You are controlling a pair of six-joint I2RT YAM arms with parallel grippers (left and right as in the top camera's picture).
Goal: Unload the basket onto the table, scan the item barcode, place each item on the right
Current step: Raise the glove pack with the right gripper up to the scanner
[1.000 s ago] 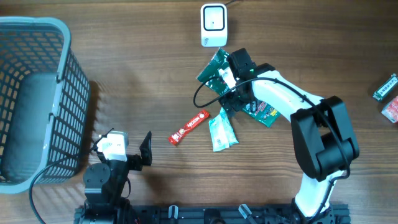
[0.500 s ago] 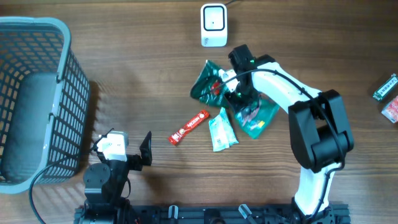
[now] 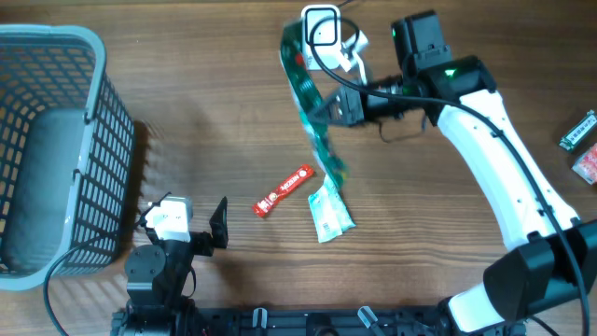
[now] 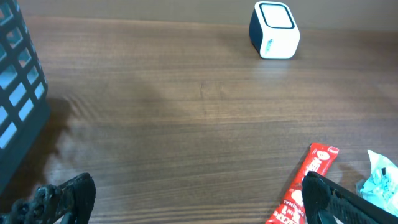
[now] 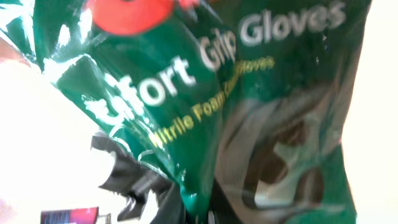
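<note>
glove packet (image 3: 301, 89) now lifted by right hand (image 3: 334, 105) beside scanner (image 3: 318, 34).

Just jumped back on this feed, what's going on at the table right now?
The right gripper is shut on a green pack of grip gloves and holds it up on edge next to the white barcode scanner, so a scan looks to be under way; the barcode itself is not visible. The left gripper sits open and empty. A red snack stick and a pale green sachet lie on the table, and a plastic basket stands at the left.
</note>
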